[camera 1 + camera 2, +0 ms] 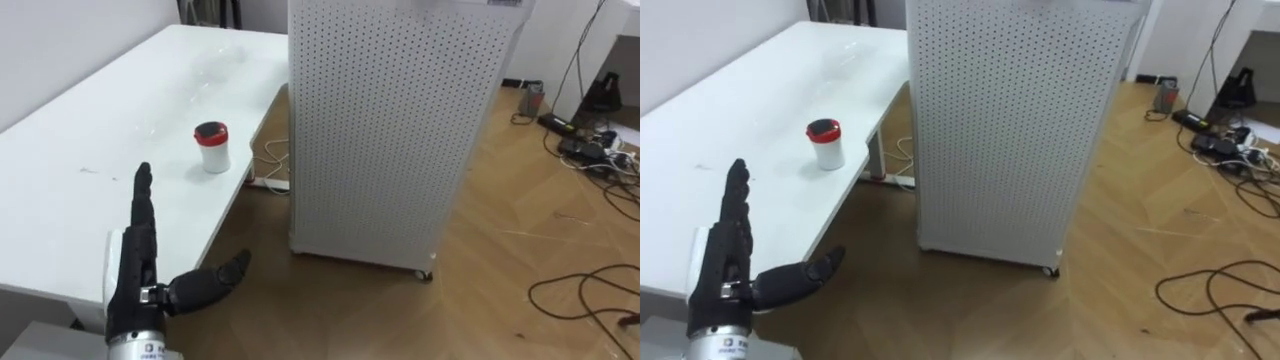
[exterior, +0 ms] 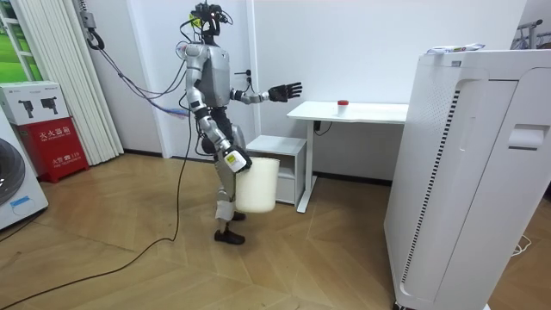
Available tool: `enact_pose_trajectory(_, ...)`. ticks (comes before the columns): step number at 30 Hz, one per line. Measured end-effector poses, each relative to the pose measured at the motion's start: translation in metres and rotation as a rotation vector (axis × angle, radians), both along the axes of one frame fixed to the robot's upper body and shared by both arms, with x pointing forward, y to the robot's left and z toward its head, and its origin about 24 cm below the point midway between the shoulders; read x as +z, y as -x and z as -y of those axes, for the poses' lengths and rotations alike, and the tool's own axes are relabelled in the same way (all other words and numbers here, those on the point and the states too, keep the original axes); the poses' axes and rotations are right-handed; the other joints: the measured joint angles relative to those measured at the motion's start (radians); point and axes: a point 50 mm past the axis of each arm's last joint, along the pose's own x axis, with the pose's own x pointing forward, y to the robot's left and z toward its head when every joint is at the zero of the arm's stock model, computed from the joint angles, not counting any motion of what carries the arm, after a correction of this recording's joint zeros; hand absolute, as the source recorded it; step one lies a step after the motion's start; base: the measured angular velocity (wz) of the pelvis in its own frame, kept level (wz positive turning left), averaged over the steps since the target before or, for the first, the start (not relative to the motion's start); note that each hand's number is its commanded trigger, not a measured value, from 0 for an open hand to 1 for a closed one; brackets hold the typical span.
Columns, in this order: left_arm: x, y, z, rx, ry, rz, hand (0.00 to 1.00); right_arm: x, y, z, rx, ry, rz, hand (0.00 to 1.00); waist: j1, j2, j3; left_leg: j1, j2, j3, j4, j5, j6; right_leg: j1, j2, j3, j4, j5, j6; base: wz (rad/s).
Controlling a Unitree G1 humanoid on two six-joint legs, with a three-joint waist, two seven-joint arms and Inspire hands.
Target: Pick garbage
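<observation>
The small white cup [image 1: 211, 146] with the red lid is standing upright on the white desk [image 1: 70, 210], close to the desk's right-hand edge and well apart from your left hand [image 1: 135, 268]. That hand is hovering by the desk's near right edge, fingers straight, thumb spread wide, gripping nothing.

You are working the reach step, as I judge it: the pick is not yet begun. The next move is calling for the arm to travel forward and a little right, then for the fingers to close round the cup's body below the lid. Mind that edge, since a nudge could send the cup to the floor.

The tall perforated white cabinet [image 1: 390, 130] is standing just beyond the edge, narrowing the gap. In the room view your right hand [image 2: 232, 161] is hanging at a white bin [image 2: 258, 185], probably carrying it, though that view is too distant to be sure. Cables [image 1: 590, 290] are lying on the floor to the right.
</observation>
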Motion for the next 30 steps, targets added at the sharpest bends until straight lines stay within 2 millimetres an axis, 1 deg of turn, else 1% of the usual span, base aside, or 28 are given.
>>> enact_pose_trajectory(2, 0.0, 0.0, -0.001, 0.0, -0.003, -0.002, 0.0, 0.001, -0.001, -0.001, 0.009, -0.001, 0.005, 1.0, 0.0, 0.007, 0.0037, -0.003, 0.006, 0.001, 0.023, -0.012, -0.005, -0.001, 0.0, -0.012, 0.01, -0.016, -0.004, 0.0)
enact_pose_trajectory(4, -0.002, 0.003, -0.004, 0.006, -0.011, -0.013, 0.0, 0.0, 0.0, -0.004, 0.022, -0.007, -0.003, 1.0, 0.006, 0.008, 0.0038, -0.022, 0.012, 0.005, 0.124, -0.035, -0.018, -0.002, 0.0, -0.011, 0.062, -0.057, -0.015, -0.12)
enact_pose_trajectory(5, -0.003, 0.004, -0.004, 0.008, -0.011, -0.017, 0.0, 0.0, 0.0, -0.004, 0.022, -0.008, -0.003, 1.0, 0.007, 0.007, 0.0035, -0.034, 0.013, 0.004, 0.165, -0.036, -0.019, -0.001, -0.001, -0.008, 0.072, -0.065, -0.017, -0.19)
enact_pose_trajectory(6, -0.004, 0.005, -0.004, 0.01, -0.01, -0.023, 0.0, 0.0, 0.0, -0.003, 0.021, -0.004, -0.001, 1.0, 0.003, 0.014, 0.0026, -0.067, 0.02, -0.001, 0.258, -0.036, -0.019, 0.008, 0.001, -0.006, 0.085, -0.079, -0.023, -0.14)
enact_pose_trajectory(7, -0.005, 0.006, -0.003, 0.009, -0.006, -0.025, 0.0, 0.001, 0.0, -0.001, 0.021, 0.007, -0.002, 1.0, 0.001, 0.032, 0.0008, -0.104, 0.035, -0.003, 0.36, -0.033, -0.022, 0.02, 0.006, -0.001, 0.089, -0.086, -0.032, -0.14)
enact_pose_trajectory(8, -0.005, 0.006, -0.003, 0.008, -0.005, -0.026, 0.0, 0.001, 0.0, 0.0, 0.022, 0.011, -0.002, 1.0, 0.001, 0.038, 0.0008, -0.127, 0.042, -0.005, 0.412, -0.025, -0.025, 0.023, 0.011, 0.006, 0.097, -0.09, -0.036, -0.14)
enact_pose_trajectory(9, -0.006, 0.006, -0.003, 0.008, -0.003, -0.031, 0.0, 0.001, 0.0, 0.0, 0.025, 0.015, -0.003, 1.0, 0.006, 0.033, 0.0073, -0.18, 0.044, -0.016, 0.503, -0.001, -0.026, 0.036, 0.014, 0.018, 0.113, -0.104, -0.043, 0.0)
enact_pose_trajectory(10, -0.007, 0.006, -0.002, 0.003, 0.015, -0.035, 0.0, 0.0, 0.0, 0.0, 0.019, 0.021, -0.005, 1.0, -0.008, 0.031, 0.0047, -0.223, 0.016, -0.036, 0.486, -0.009, -0.018, 0.043, 0.013, 0.034, 0.117, -0.119, -0.044, 0.12)
enact_pose_trajectory(11, -0.007, 0.006, -0.001, 0.0, 0.022, -0.036, 0.0, 0.001, 0.0, 0.001, 0.015, 0.024, -0.005, 1.0, -0.011, 0.029, 0.0049, -0.247, -0.002, -0.043, 0.463, -0.012, -0.014, 0.045, 0.011, 0.042, 0.117, -0.126, -0.051, 0.12)
enact_pose_trajectory(12, -0.008, 0.006, 0.001, -0.004, 0.039, -0.038, 0.0, 0.001, 0.0, 0.002, 0.008, 0.032, -0.006, 1.0, -0.004, 0.026, 0.0052, -0.299, -0.029, -0.053, 0.389, -0.004, -0.015, 0.046, 0.005, 0.051, 0.118, -0.134, -0.052, -0.13)
enact_pose_trajectory(13, -0.009, 0.007, 0.0, -0.002, 0.039, -0.042, 0.0, 0.0, 0.001, 0.002, 0.006, 0.033, -0.011, 1.0, 0.007, 0.02, 0.0042, -0.336, -0.051, -0.052, 0.271, 0.024, -0.026, 0.051, 0.0, 0.053, 0.117, -0.142, -0.052, -0.25)
enact_pose_trajectory(14, -0.009, 0.007, 0.0, -0.002, 0.038, -0.042, 0.0, 0.0, 0.001, 0.001, 0.006, 0.034, -0.014, 1.0, 0.014, 0.019, 0.0039, -0.348, -0.057, -0.053, 0.209, 0.05, -0.028, 0.054, 0.0, 0.052, 0.119, -0.147, -0.055, -0.29)
enact_pose_trajectory(15, -0.009, 0.007, 0.001, -0.003, 0.038, -0.041, 0.0, -0.001, 0.002, 0.0, 0.004, 0.035, -0.018, 1.0, 0.023, 0.019, 0.0031, -0.369, -0.06, -0.054, 0.095, 0.109, -0.021, 0.054, 0.003, 0.049, 0.129, -0.164, -0.052, -0.17)
enact_pose_trajectory(16, -0.009, 0.007, 0.002, -0.003, 0.041, -0.042, 0.0, -0.002, 0.003, -0.001, 0.002, 0.031, -0.029, 1.0, 0.027, 0.012, 0.0031, -0.382, -0.06, -0.056, 0.043, 0.171, -0.012, 0.07, 0.002, 0.048, 0.139, -0.187, -0.043, -0.13)
enact_pose_trajectory(17, -0.009, 0.007, 0.002, -0.003, 0.04, -0.042, 0.0, -0.002, 0.003, -0.002, 0.002, 0.03, -0.035, 1.0, 0.028, 0.006, 0.0012, -0.381, -0.06, -0.055, 0.037, 0.198, -0.01, 0.074, 0.0, 0.048, 0.148, -0.202, -0.039, 0.04)
enact_pose_trajectory(18, -0.009, 0.006, 0.002, -0.005, 0.04, -0.039, 0.0, -0.003, 0.004, -0.002, 0.004, 0.031, -0.042, 1.0, 0.028, 0.007, -0.0064, -0.374, -0.067, -0.05, 0.039, 0.246, 0.006, 0.087, -0.006, 0.047, 0.152, -0.225, -0.028, 0.0)
enact_pose_trajectory(19, -0.007, 0.006, 0.001, -0.007, 0.039, -0.034, 0.0, -0.002, 0.004, -0.001, 0.005, 0.034, -0.042, 1.0, 0.035, -0.014, -0.0068, -0.371, -0.083, -0.045, 0.048, 0.26, 0.025, 0.093, -0.024, 0.046, 0.155, -0.244, -0.017, -0.04)
enact_pose_trajectory(20, -0.006, 0.006, 0.001, -0.008, 0.037, -0.031, 0.0, -0.002, 0.004, 0.0, 0.004, 0.036, -0.043, 1.0, 0.042, -0.022, -0.006, -0.37, -0.089, -0.04, 0.057, 0.262, 0.031, 0.097, -0.033, 0.046, 0.156, -0.254, -0.011, -0.21)
enact_pose_trajectory(21, -0.007, 0.006, 0.0, -0.01, 0.037, -0.034, 0.0, -0.002, 0.005, 0.001, -0.001, 0.042, -0.043, 1.0, 0.052, -0.032, -0.0026, -0.368, -0.099, -0.031, 0.097, 0.261, 0.063, 0.118, -0.047, 0.046, 0.147, -0.265, -0.001, -0.25)
enact_pose_trajectory(22, -0.006, 0.006, 0.001, -0.012, 0.038, -0.032, 0.0, -0.002, 0.004, 0.001, -0.006, 0.05, -0.039, 1.0, 0.058, -0.043, -0.0015, -0.37, -0.112, -0.017, 0.14, 0.218, 0.074, 0.137, -0.068, 0.038, 0.146, -0.282, 0.013, -0.19)
enact_pose_trajectory(23, -0.005, 0.004, 0.001, -0.016, 0.037, -0.028, 0.0, -0.001, 0.003, 0.002, -0.008, 0.053, -0.034, 1.0, 0.06, -0.046, -0.0014, -0.371, -0.117, -0.005, 0.156, 0.196, 0.081, 0.143, -0.08, 0.029, 0.152, -0.29, 0.021, -0.15)
enact_pose_trajectory(24, -0.003, 0.002, 0.002, -0.022, 0.036, -0.02, 0.0, 0.001, -0.001, 0.003, -0.005, 0.056, -0.021, 1.0, 0.063, -0.048, -0.0014, -0.371, -0.131, 0.002, 0.187, 0.154, 0.089, 0.138, -0.107, 0.007, 0.201, -0.306, 0.045, -0.11)
enact_pose_trajectory(25, -0.002, 0.001, 0.002, -0.024, 0.035, -0.015, 0.0, 0.002, -0.003, 0.003, -0.003, 0.058, -0.013, 1.0, 0.062, -0.046, -0.0018, -0.366, -0.14, 0.011, 0.221, 0.118, 0.101, 0.131, -0.133, -0.019, 0.285, -0.308, 0.051, -0.1)
enact_pose_trajectory(26, -0.002, 0.001, 0.002, -0.026, 0.034, -0.013, 0.0, 0.002, -0.003, 0.003, -0.001, 0.057, -0.013, 1.0, 0.062, -0.048, -0.0025, -0.36, -0.146, 0.019, 0.234, 0.105, 0.108, 0.118, -0.149, -0.027, 0.336, -0.304, 0.058, 0.0)
enact_pose_trajectory(27, -0.002, 0.0, 0.003, -0.03, 0.033, -0.012, 0.0, 0.002, -0.004, 0.002, 0.0, 0.055, -0.007, 1.0, 0.06, -0.05, -0.0013, -0.342, -0.154, 0.032, 0.257, 0.076, 0.121, 0.094, -0.178, -0.035, 0.437, -0.285, 0.092, 0.03)
enact_pose_trajectory(28, -0.002, 0.0, 0.004, -0.032, 0.032, -0.012, 0.0, 0.004, -0.007, 0.001, 0.005, 0.054, 0.007, 1.0, 0.057, -0.048, -0.0015, -0.325, -0.161, 0.035, 0.275, 0.044, 0.13, 0.069, -0.198, -0.04, 0.532, -0.244, 0.112, 0.03)
enact_pose_trajectory(29, -0.001, 0.0, 0.004, -0.031, 0.032, -0.011, 0.0, 0.005, -0.009, 0.0, 0.007, 0.053, 0.015, 1.0, 0.056, -0.046, 0.0, -0.315, -0.164, 0.035, 0.281, 0.032, 0.134, 0.057, -0.204, -0.04, 0.572, -0.218, 0.112, 0.04)
enact_pose_trajectory(30, -0.001, -0.001, 0.003, -0.029, 0.031, -0.009, 0.0, 0.006, -0.011, 0.0, 0.009, 0.052, 0.025, 1.0, 0.057, -0.042, 0.0011, -0.294, -0.169, 0.03, 0.284, 0.01, 0.14, 0.039, -0.22, -0.05, 0.64, -0.157, 0.114, 0.07)
